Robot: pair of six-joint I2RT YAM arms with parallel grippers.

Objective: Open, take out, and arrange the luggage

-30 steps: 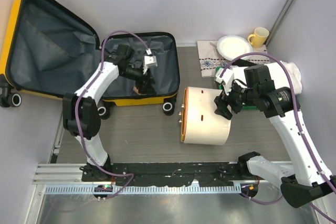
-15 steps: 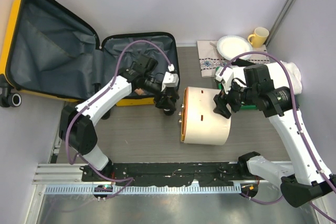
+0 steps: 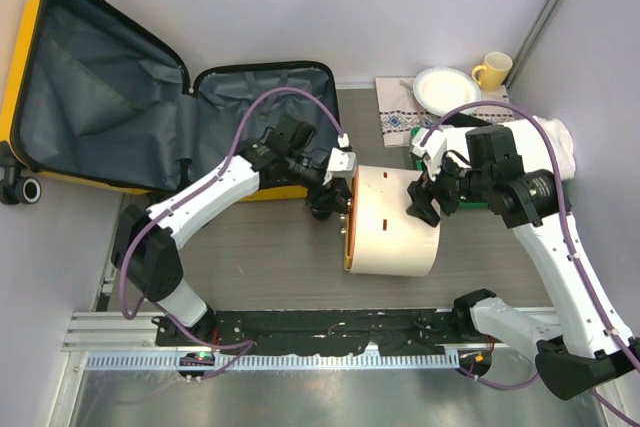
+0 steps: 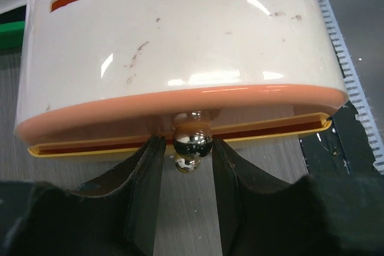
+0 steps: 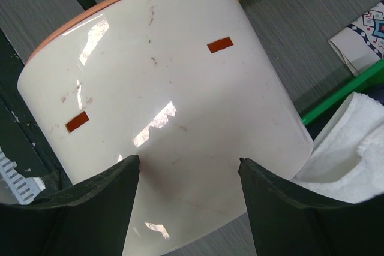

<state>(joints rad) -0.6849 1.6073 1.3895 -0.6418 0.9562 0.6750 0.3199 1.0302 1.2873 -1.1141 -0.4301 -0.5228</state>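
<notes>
Luggage [image 3: 110, 77] is found open at the far left of the surface [image 3: 270, 257], its lid propped against the left wall, grey lining exposed, yellow shell and wheels at the edges. A cream cylinder [image 3: 395, 222] lies on its side at centre, orange end facing left. The left end effector [image 4: 188, 153] is partly open at that end, its fingers [image 4: 150, 172] flanking a shiny metal knob [image 4: 192, 138], with a thin gap seen on one side. The right end effector [image 5: 186, 163] is spread wide over the cylinder's curved wall near the closed end; contact cannot be judged. A green tray [image 5: 342, 94] and white towel [image 5: 354, 148] lie just beyond.
</notes>
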